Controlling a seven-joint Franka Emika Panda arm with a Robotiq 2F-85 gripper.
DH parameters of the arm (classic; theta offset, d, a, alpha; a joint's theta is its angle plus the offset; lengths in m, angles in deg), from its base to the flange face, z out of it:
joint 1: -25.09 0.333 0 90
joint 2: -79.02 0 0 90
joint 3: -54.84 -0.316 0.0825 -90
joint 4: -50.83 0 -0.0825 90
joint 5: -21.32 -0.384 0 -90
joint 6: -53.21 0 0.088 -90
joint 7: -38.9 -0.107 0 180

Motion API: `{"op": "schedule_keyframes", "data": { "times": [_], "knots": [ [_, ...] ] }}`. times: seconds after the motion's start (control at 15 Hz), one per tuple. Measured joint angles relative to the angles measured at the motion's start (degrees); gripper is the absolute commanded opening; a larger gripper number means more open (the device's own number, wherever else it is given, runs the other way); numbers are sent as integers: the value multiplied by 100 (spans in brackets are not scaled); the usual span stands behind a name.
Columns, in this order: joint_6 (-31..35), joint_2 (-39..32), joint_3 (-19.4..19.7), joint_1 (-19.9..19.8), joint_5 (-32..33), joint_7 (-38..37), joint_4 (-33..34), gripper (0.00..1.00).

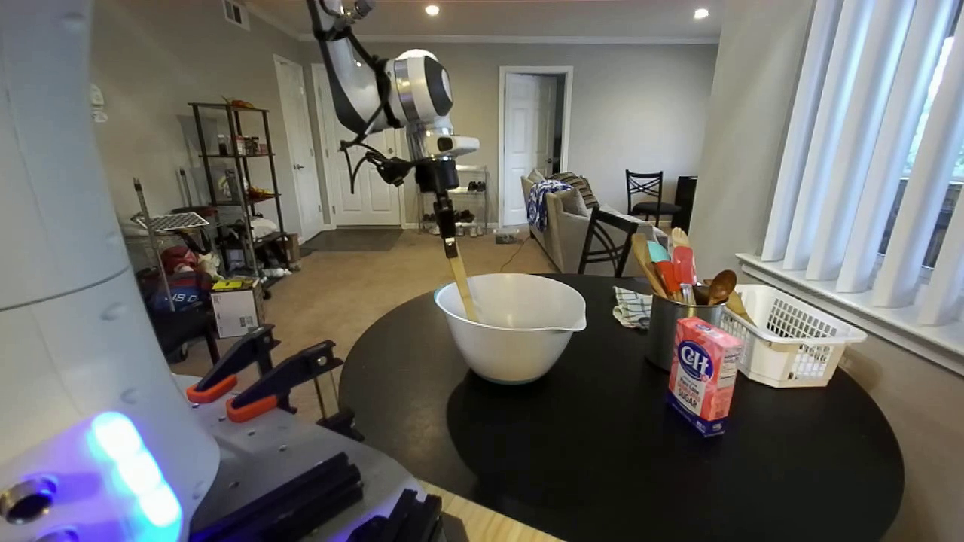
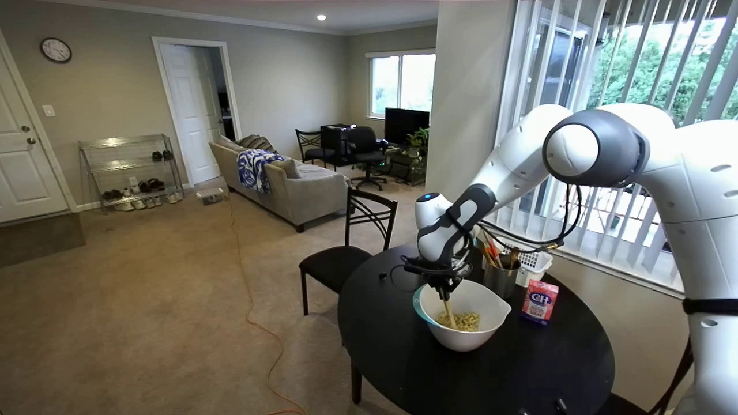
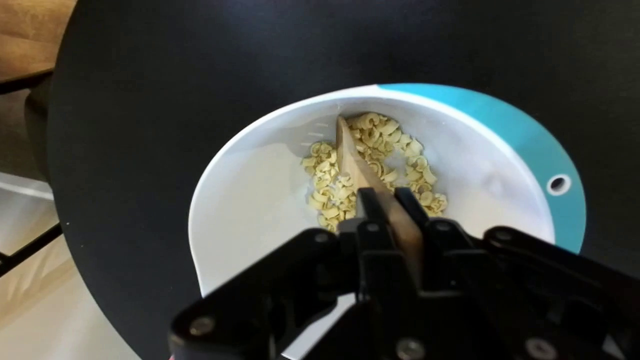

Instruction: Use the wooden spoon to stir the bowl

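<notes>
My gripper (image 1: 450, 250) is shut on the handle of the light tan wooden spoon (image 1: 462, 287). The gripper is above the white bowl (image 1: 516, 350), with the spoon slanting down inside it. In an exterior view the bowl (image 2: 487, 331) shows pale yellow curled pieces (image 2: 468, 321) at its bottom, and the spoon (image 2: 448, 314) reaches into them. In the wrist view the spoon (image 3: 356, 162) runs out between the fingertips (image 3: 386, 192), its far end among the pieces (image 3: 325, 172) near the bowl's wall (image 3: 240, 200). The bowl has a teal handle (image 3: 540, 145) with a hole.
The bowl stands on a round black table (image 1: 602, 482). A pink sugar box (image 1: 704, 376), a metal utensil holder (image 1: 670, 331) full of tools and a white slatted basket (image 1: 798, 346) stand to one side. A checked cloth (image 1: 633, 309) lies near. A black chair (image 2: 337, 266) stands by the table.
</notes>
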Motion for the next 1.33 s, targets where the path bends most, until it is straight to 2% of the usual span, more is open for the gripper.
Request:
{"op": "schedule_keyframes", "data": {
  "times": [0.27,0.87,1.13,1.33],
  "knots": [
    [343,3,-27,-123,-495,166,-1,5],
    [1446,15,119,-150,-940,161,-238,5],
    [1814,20,275,-61,-940,112,-384,5],
    [2072,20,539,171,-933,61,-501,5]
  ]
}}
